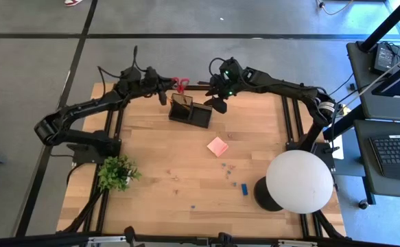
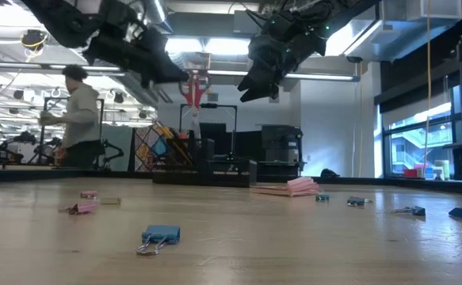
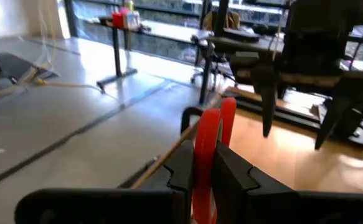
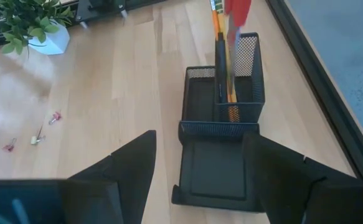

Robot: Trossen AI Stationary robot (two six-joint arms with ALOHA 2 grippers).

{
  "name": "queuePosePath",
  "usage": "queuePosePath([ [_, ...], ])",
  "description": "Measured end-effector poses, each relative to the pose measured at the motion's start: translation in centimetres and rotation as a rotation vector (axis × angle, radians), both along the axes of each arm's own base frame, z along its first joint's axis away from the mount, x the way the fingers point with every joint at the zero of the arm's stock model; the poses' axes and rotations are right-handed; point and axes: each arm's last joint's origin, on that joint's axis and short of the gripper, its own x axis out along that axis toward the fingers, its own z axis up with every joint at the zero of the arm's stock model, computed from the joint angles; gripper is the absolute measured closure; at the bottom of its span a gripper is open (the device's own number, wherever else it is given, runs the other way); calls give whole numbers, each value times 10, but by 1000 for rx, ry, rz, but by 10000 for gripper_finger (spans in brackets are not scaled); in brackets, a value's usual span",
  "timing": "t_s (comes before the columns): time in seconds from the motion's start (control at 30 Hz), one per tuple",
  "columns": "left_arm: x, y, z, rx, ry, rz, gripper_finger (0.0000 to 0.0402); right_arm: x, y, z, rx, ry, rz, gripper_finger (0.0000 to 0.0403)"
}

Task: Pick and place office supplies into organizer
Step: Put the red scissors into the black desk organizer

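scissors (image 1: 180,84): red handles, clamped in left gripper (image 1: 164,88), hanging blades-down above cup
organizer (image 1: 190,112): directly below scissors, pencil (image 4: 221,59) already in cup
axis: near vertical
right gripper (image 1: 217,103): half open, empty, beside organizer

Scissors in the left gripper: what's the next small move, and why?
Probably lower them straight down. The left gripper is shut on the scissors, which hang above the organizer's tall cup, not yet released.
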Motion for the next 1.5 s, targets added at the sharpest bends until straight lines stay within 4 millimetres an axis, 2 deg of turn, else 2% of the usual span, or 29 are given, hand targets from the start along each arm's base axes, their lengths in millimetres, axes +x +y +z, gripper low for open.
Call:
queuePosePath([
  [0.5,13,9,-25,-64,-14,-31,364,0,0,0,0,1,0,160],
  [0.7,-2,5,-47,-83,-162,8,364,0,0,0,1,3,1,160],
  [0.87,-9,1,-59,-111,-169,34,363,0,0,0,-12,2,11,160],
  [1.3,-8,-2,-64,-130,-149,34,351,0,0,0,-17,1,15,160],
  [1.5,-8,-2,-66,-152,-128,38,331,0,0,0,-17,1,15,160],
])
